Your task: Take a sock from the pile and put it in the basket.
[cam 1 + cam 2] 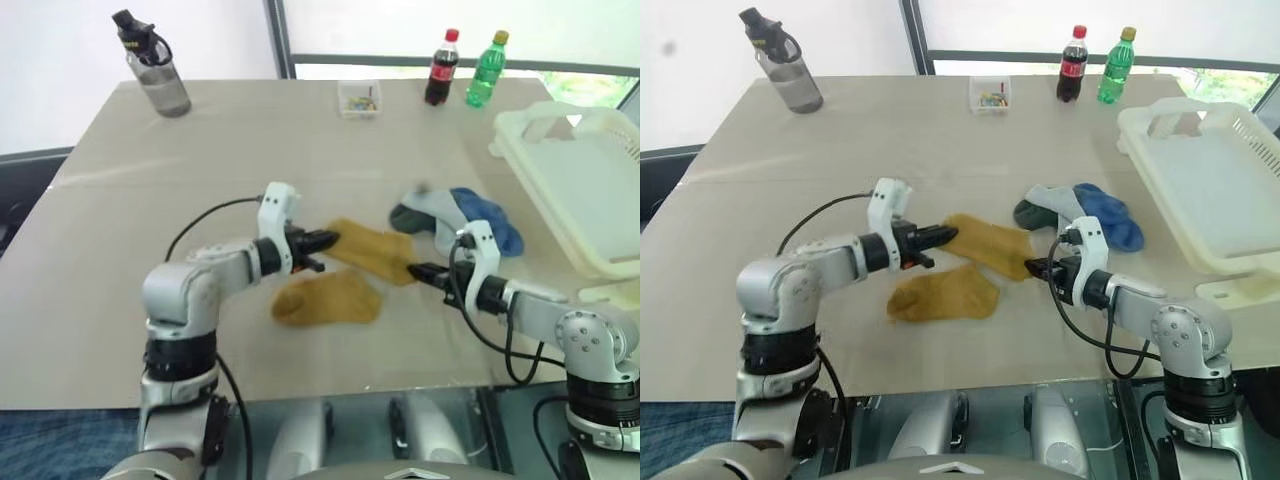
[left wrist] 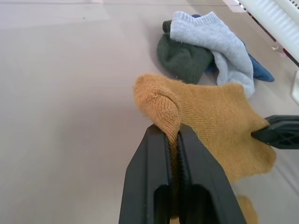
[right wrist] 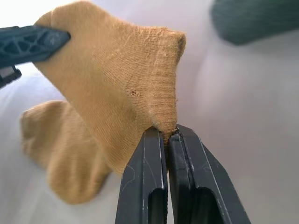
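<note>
On the bench (image 1: pixel 250 140), the cream basket (image 1: pixel 585 190) sits far right, the blue-grey pile (image 1: pixel 460 220) beside it, while the left end effector (image 1: pixel 325 240) and right end effector (image 1: pixel 418 271) each pinch one mustard sock (image 1: pixel 375 250) stretched between them.

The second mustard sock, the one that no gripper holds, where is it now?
The loose mustard sock lies flat on the table near its front edge, just below the held mustard sock and between the two arms.
</note>
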